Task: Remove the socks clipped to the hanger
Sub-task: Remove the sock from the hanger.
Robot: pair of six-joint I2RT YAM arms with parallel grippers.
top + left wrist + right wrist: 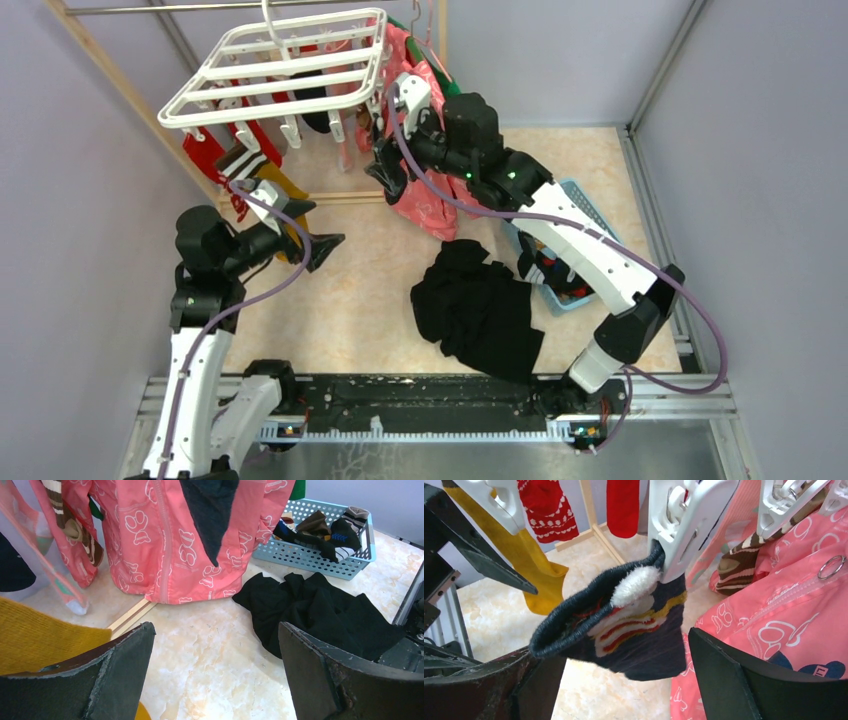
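Note:
The white hanger (275, 65) hangs at the back left with socks clipped under it: a red one (205, 150), a mustard yellow one (282, 190) and a dark one (312, 105). In the right wrist view a dark navy sock (624, 625) with red, yellow and white stripes hangs from a white clip (684, 525). My right gripper (624, 680) is open, with one jaw on each side of the sock's lower end. It is under the rack's right end (385, 175). My left gripper (320, 245) is open and empty (215, 670) beside the mustard sock (40, 635).
A large pink printed shirt (425, 200) hangs right of the rack, close to my right gripper (784, 625). A black cloth heap (480, 310) lies mid-floor. A blue basket (320, 555) with socks stands at the right. A wooden frame post (120, 90) runs along the left.

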